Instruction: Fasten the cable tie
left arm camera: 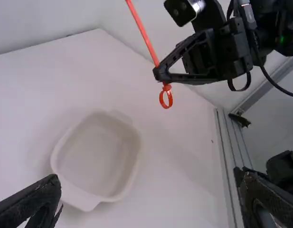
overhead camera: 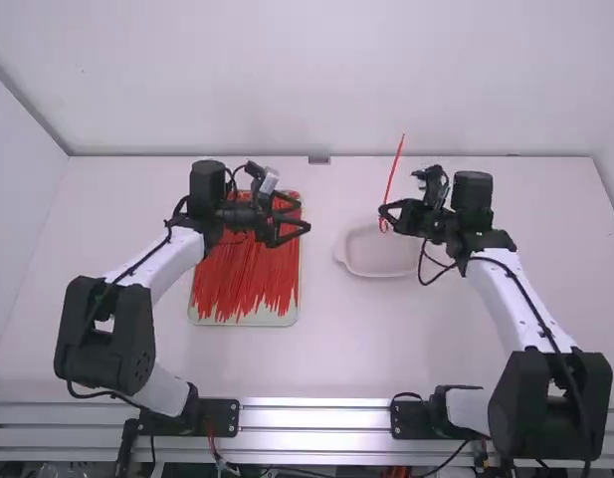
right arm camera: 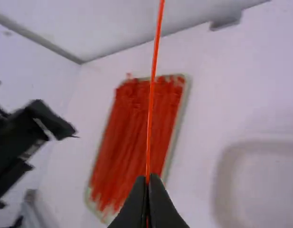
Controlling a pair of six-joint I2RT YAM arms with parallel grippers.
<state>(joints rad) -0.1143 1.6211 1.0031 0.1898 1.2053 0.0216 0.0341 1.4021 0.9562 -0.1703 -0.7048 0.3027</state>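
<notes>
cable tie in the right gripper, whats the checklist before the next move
1. Right gripper shut on the cable tie: ok.
2. Tie closed into a small loop at its lower end: ok.
3. Long tail sticks up free of both arms: ok.
4. Loop directly above the white container: cannot tell; it hangs near the rim.
5. Left gripper open and apart from the held tie, over the tray of spare ties: ok.
</notes>
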